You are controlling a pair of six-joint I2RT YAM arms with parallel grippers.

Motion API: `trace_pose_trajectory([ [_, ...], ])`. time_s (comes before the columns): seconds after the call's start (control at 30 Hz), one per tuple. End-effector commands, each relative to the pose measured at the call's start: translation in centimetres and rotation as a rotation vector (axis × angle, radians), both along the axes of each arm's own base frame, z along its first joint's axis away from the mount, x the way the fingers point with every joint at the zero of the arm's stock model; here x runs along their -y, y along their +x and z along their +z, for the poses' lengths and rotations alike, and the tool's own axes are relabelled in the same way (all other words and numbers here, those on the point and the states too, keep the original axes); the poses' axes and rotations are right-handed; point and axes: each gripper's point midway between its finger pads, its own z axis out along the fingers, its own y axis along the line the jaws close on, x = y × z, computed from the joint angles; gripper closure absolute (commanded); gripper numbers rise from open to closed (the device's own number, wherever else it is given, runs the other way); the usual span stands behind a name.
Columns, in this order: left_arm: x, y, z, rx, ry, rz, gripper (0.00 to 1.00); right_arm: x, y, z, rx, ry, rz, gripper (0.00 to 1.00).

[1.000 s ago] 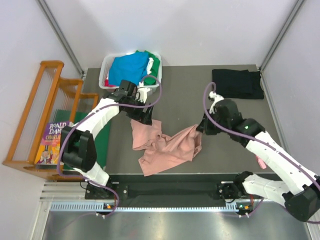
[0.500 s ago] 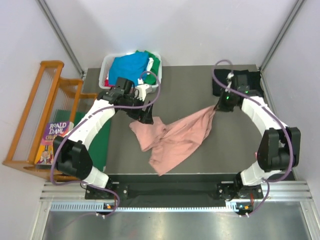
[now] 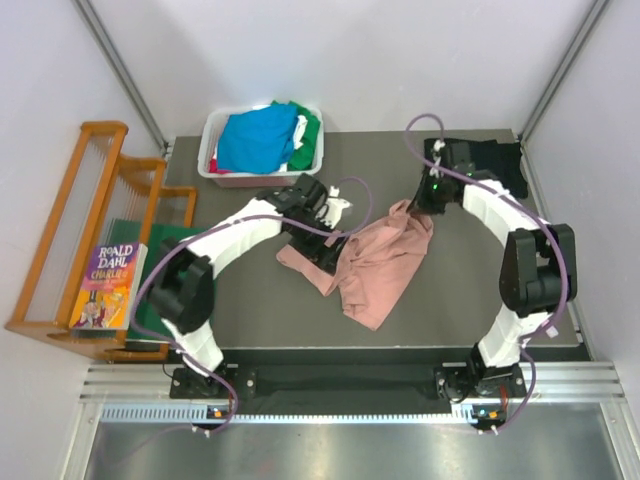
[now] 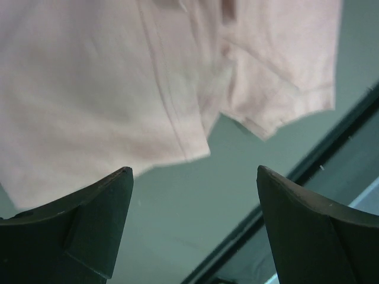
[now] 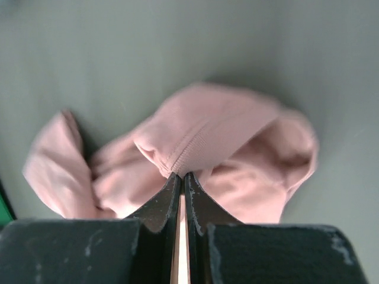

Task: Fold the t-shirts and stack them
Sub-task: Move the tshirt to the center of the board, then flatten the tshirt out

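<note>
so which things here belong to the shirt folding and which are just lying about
Job: pink t-shirt, pinched by the shut right gripper; open left gripper over it; black t-shirt; blue shirt and green shirt in the white basket.
Lying about: wooden rack; Roald Dahl book.

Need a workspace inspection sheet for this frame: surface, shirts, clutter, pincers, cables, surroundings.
Surface: dark grey table; no damage seen.
Job's things: pink t-shirt crumpled mid-table; black t-shirt folded at the far right corner; blue t-shirt piled with green and white ones in the white basket, far left.
Clutter: wooden rack and a book, left of the table.
Pincers: left pincer open over the pink t-shirt's edge, holding nothing; right pincer shut on a fold of it.
Cables: purple cables loop off both arms; no snag seen.
Surroundings: white walls, metal posts.
</note>
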Motion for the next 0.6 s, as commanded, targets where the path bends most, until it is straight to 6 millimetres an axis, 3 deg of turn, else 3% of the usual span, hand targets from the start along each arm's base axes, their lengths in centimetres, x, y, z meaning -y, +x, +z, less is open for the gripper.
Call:
trace_pose_trajectory([
  [0.0, 2.3, 5.3, 0.7, 0.104, 0.012, 0.073, 0.1, -0.6, -1.3, 0.4, 0.041, -0.006, 0.024, 1.0],
  [0.07, 3.0, 7.2, 0.1, 0.131, 0.028, 0.091, 0.1, -0.6, -2.1, 0.6, 0.05, -0.01, 0.034, 1.0],
  [0.1, 3.8, 8.6, 1.5, 0.166, 0.004, 0.109, 0.1, -0.7, -2.4, 0.6, 0.049, -0.011, 0.038, 1.0],
  [0.17, 4.3, 9.5, 1.3, 0.155, 0.012, 0.121, 0.09, -0.7, -2.8, 1.0, 0.059, -0.013, 0.045, 1.0],
  [0.2, 5.0, 10.0, 2.3, 0.16, -0.013, 0.147, 0.09, -0.6, -3.0, 1.1, 0.061, -0.013, 0.044, 1.0],
  [0.37, 5.5, 10.0, 1.9, 0.155, -0.02, 0.173, 0.07, -0.8, -3.0, 1.6, 0.078, -0.004, 0.055, 1.0],
  [0.57, 7.2, 8.0, 1.1, 0.121, -0.018, 0.141, 0.03, -1.0, -3.0, 1.6, 0.082, 0.005, 0.062, 1.0],
])
